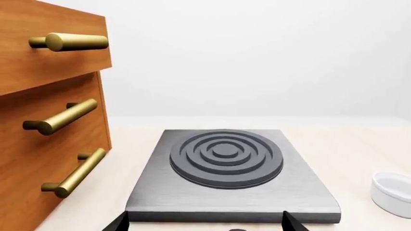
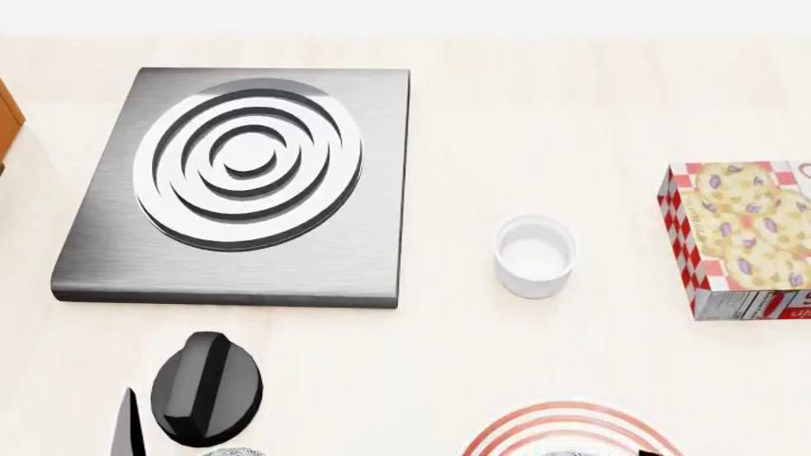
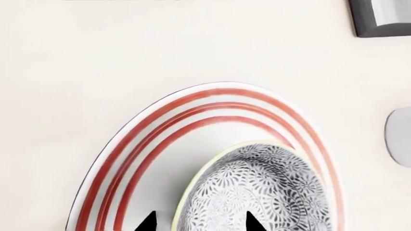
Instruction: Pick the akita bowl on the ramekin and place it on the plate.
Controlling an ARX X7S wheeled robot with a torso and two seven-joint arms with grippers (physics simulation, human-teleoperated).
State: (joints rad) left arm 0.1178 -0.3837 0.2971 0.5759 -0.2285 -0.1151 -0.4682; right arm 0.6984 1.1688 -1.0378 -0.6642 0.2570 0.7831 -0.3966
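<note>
In the right wrist view the akita bowl [image 3: 263, 192] hangs tilted over the plate [image 3: 147, 159], with its pale, grey-patterned inside facing the camera. My right gripper [image 3: 200, 222] straddles the bowl's pale rim and is shut on it; one fingertip [image 3: 147, 222] shows against the plate and the other against the pattern. The white ramekin [image 2: 534, 255] stands with nothing on it mid-table; it also shows at the left wrist view's edge as the ramekin [image 1: 393, 192]. Only the plate's red-ringed far rim [image 2: 564, 423] shows in the head view. My left gripper [image 1: 205, 224] is open, holding nothing, facing the stove.
A grey stove burner plate [image 2: 241, 180] lies at the table's left. A wooden drawer cabinet [image 1: 51, 120] with brass handles stands beside it. A red-checked cookie box [image 2: 742, 237] sits at the right edge. Bare tabletop lies between the ramekin and the plate.
</note>
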